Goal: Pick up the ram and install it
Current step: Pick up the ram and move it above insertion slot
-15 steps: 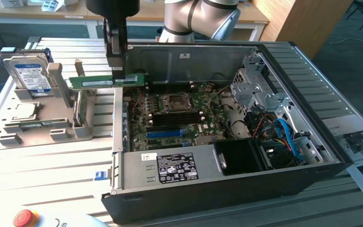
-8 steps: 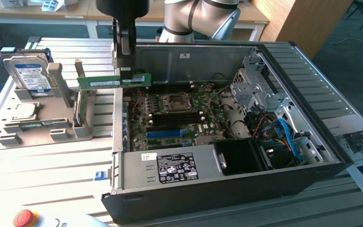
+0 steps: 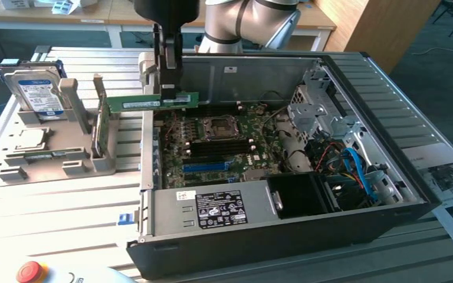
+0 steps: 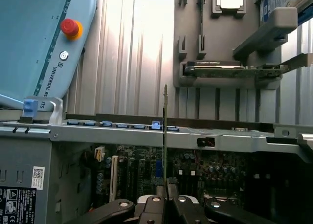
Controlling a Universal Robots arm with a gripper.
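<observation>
The ram (image 3: 136, 104), a narrow green stick, hangs level above the open computer case's (image 3: 305, 233) wall on the exterior view's left, over the edge of the motherboard (image 3: 226, 138). My gripper (image 3: 168, 99) is shut on it from above, gripping near its middle. In the wrist view the ram (image 4: 165, 131) appears edge-on as a thin line rising from between my gripper's (image 4: 167, 204) closed fingers, above the case wall (image 4: 146, 135). The black memory slots (image 3: 210, 152) lie lower on the board, apart from the stick.
A grey parts holder (image 3: 53, 159) on the exterior view's left carries a blue-labelled hard drive (image 3: 36, 91), an upright green expansion card (image 3: 99, 127) and a processor (image 3: 30, 140). A teach pendant with a red stop button (image 3: 30, 271) lies near the front. Cables and a drive cage (image 3: 329, 118) crowd the case.
</observation>
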